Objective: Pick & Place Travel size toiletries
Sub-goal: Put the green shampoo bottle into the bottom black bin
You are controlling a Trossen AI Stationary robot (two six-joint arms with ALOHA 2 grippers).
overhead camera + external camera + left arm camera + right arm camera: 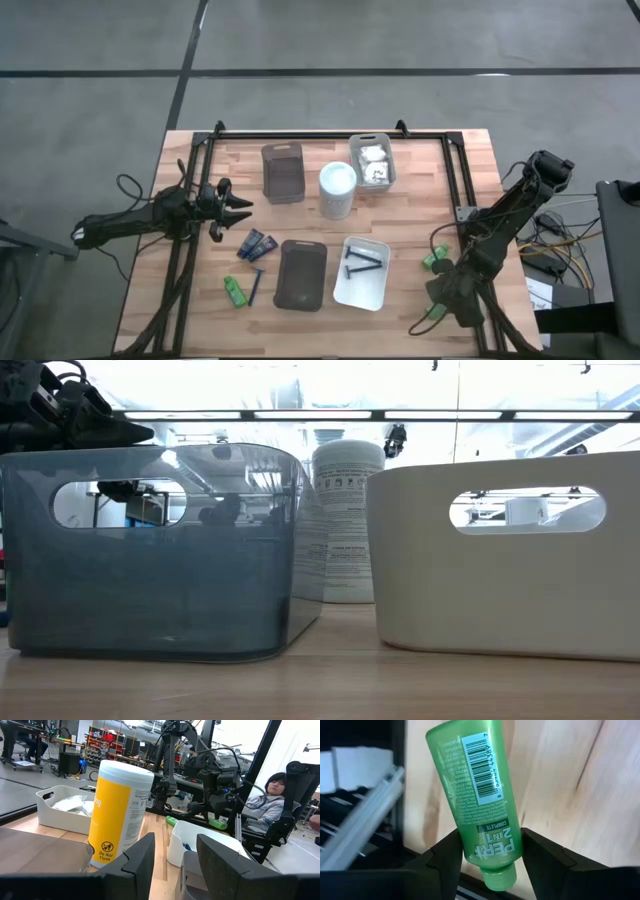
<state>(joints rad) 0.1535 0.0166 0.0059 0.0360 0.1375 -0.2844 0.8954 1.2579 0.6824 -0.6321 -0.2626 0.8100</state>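
Straddling a green bottle [479, 802] near the worktop's [420, 170] right edge, the right end effector [487, 851] pinched it near its cap; light, slick, squeezable plastic. Left end effector [174, 855] waited, parted.

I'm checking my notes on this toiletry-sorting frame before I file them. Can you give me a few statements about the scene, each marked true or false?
1. The right gripper has a green bottle between its fingers. True.
2. The white tray near the front holds green bottles. False: it holds dark razors.
3. The two navy tubes lie on the bare table, outside any tray. True.
4. The left gripper grips a navy tube. False: it is open, empty and apart from the tubes.
5. The tall white cylinder lies on its side. False: it stands upright between the trays.
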